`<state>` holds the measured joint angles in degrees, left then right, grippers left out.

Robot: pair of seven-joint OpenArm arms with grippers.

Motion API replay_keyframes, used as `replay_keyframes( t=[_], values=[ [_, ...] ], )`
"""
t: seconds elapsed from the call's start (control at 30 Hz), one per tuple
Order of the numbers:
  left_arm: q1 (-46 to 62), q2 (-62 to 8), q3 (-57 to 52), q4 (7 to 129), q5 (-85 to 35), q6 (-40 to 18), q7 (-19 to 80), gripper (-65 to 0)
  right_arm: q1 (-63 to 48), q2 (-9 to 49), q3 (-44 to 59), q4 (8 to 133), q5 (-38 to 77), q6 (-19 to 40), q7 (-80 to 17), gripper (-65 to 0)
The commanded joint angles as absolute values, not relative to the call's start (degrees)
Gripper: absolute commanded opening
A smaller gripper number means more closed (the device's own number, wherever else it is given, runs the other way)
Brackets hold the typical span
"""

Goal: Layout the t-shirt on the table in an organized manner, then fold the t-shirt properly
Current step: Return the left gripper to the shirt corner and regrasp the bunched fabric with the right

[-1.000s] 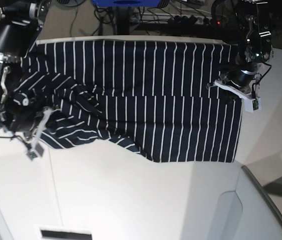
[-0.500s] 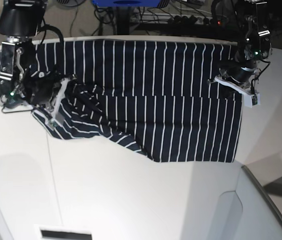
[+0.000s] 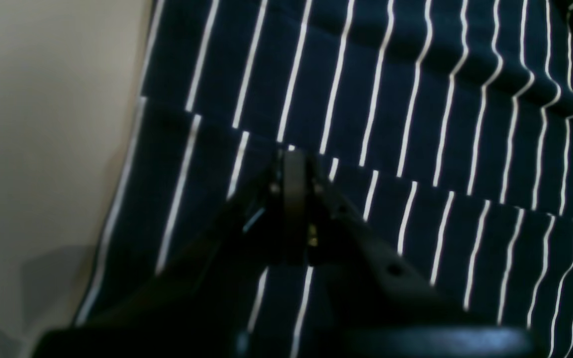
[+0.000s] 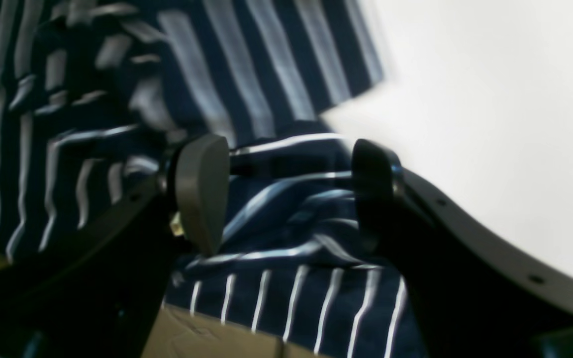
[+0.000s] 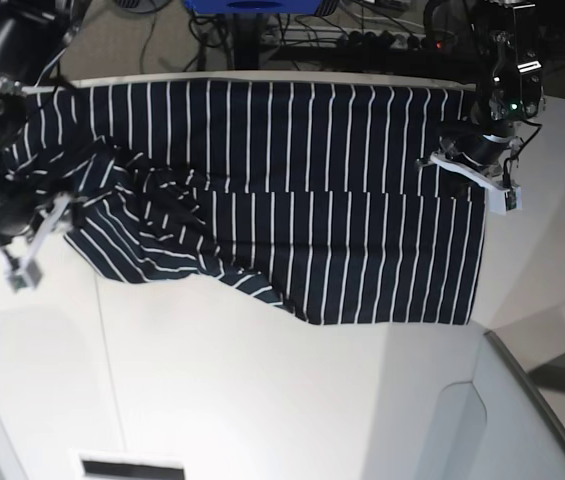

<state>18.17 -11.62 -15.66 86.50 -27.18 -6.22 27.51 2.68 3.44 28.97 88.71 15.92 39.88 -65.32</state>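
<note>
Striped t-shirt spread across the white tabletop, one side still rumpled

At the left of the base view, the right claw is seen with its jaws spread apart and nothing pinched between them, poised over the bunched sleeve end, where the stripes run crooked and the cloth is heaped in folds; this side is judged unfinished for a neat layout. Across the middle the fabric is laid flat, with a crease line running through it. At the right, the left claw is pressed together on the shirt's edge just beside the bare tabletop, apparently so that this side is anchored while the other is straightened; whether cloth is actually pinched cannot be told
</note>
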Motion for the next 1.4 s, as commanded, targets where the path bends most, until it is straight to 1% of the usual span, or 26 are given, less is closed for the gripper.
replay_keyframes(
  t=[0.0,0.1,0.23,0.33,0.73,0.77,0.8,0.87,0.9,0.93,0.97,1.03,1.1,1.2,1.37],
  values=[
    [17.98,-12.26,-15.96,87.34,-27.3,-6.64,26.33,-65.0,5.23,3.74,30.73,87.25,16.66,40.0,-65.36,-28.1],
    [17.98,-12.26,-15.96,87.34,-27.38,-6.64,26.33,-65.0,9.36,4.35,34.42,77.23,16.57,40.0,-65.45,-28.1],
    [17.98,-12.26,-15.96,87.34,-27.56,-6.64,26.33,-65.0,13.93,6.55,35.56,64.48,16.84,40.0,-64.84,-28.1],
    [18.07,-12.26,-15.96,87.34,-27.56,-6.64,26.33,-65.0,15.08,6.73,35.56,59.74,16.84,40.0,-61.76,-28.1],
    [18.42,-12.26,-15.96,87.34,-27.38,-6.64,26.33,-65.0,17.36,6.73,35.3,55.16,16.66,40.0,-59.56,-28.5],
    [18.42,-12.26,-15.96,87.34,-27.38,-6.64,26.33,-65.0,17.36,6.73,35.21,55.16,16.66,40.0,-59.38,-30.6],
    [18.42,-12.26,-15.96,87.34,-27.38,-6.64,26.33,-65.0,17.63,6.73,35.21,55.16,16.66,40.0,-59.47,-35.3],
    [18.42,-12.26,-15.96,87.34,-27.3,-6.64,26.33,-65.0,17.89,6.73,35.12,55.25,16.66,40.0,-59.65,-49.5],
    [18.42,-12.26,-15.96,87.34,-27.3,-6.64,26.33,-65.0,18.15,6.73,35.12,55.34,16.66,40.0,-59.82,-58.4],
    [18.42,-12.26,-15.96,87.34,-27.3,-6.64,26.33,-65.0,18.15,6.73,35.12,55.43,16.66,40.0,-59.82,-65.0],
    [18.42,-12.26,-15.96,87.34,-27.3,-6.64,26.33,-65.0,18.42,6.73,35.12,55.6,16.66,40.0,-59.91,-65.0],
    [18.33,-12.35,-15.96,87.34,-27.3,-6.64,26.33,-65.0,18.77,6.73,35.21,55.6,16.66,40.0,-59.91,-63.0],
    [18.33,-12.97,-15.96,87.34,-27.3,-6.64,26.33,-65.0,18.95,6.73,35.12,55.6,16.66,40.0,-59.91,-64.5],
    [18.15,-13.32,-16.13,87.34,-27.3,-6.64,26.33,-65.0,19.74,7.34,35.03,56.4,16.57,40.0,-59.91,-64.8],
    [17.98,-13.93,-21.41,87.34,-27.3,-6.64,26.59,-65.0,20.7,7.87,34.77,60.62,16.57,40.0,-59.91,-64.8]
  ],
)
